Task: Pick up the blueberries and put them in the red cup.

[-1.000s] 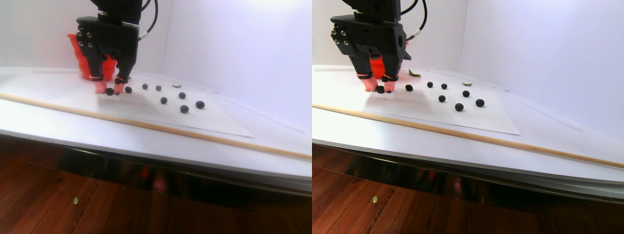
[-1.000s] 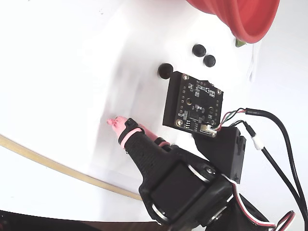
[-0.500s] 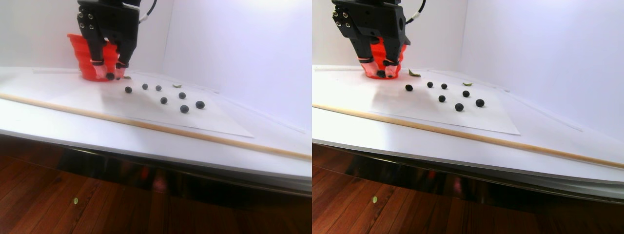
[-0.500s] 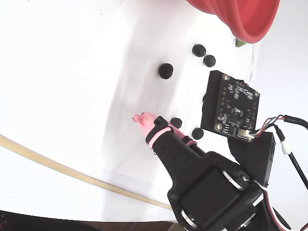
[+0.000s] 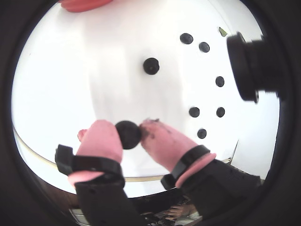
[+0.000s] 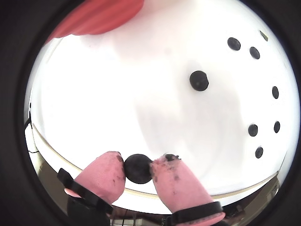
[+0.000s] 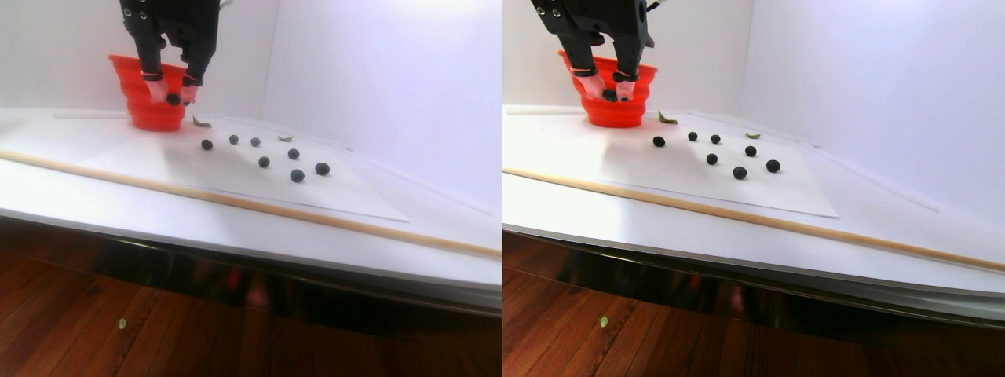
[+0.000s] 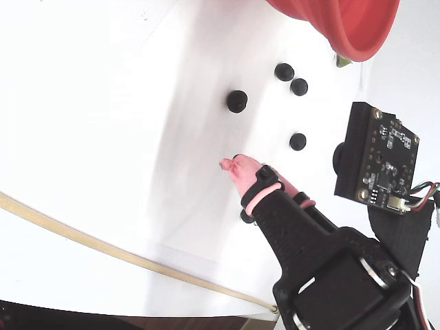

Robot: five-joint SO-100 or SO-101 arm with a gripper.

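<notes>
In a wrist view the gripper (image 5: pixel 134 132) pinches one berry (image 5: pixel 128 134) between its pink fingertips (image 5: pixel 100 137), above the white counter (image 5: pixel 66 84); seven loose berries (image 5: pixel 151 66) lie beyond, the cup (image 5: pixel 80 4) at the top edge. In another wrist view, the same clamped berry (image 6: pixel 137 168) and cup (image 6: pixel 99 18). In the stereo pair the gripper (image 7: pixel 174 97) hangs just in front of the cup (image 7: pixel 145 98) at the counter's back left corner, berries (image 7: pixel 264 162) scattered mid-counter. In the fixed view, one fingertip (image 8: pixel 242 170) shows; the cup (image 8: pixel 344 24) is top right.
</notes>
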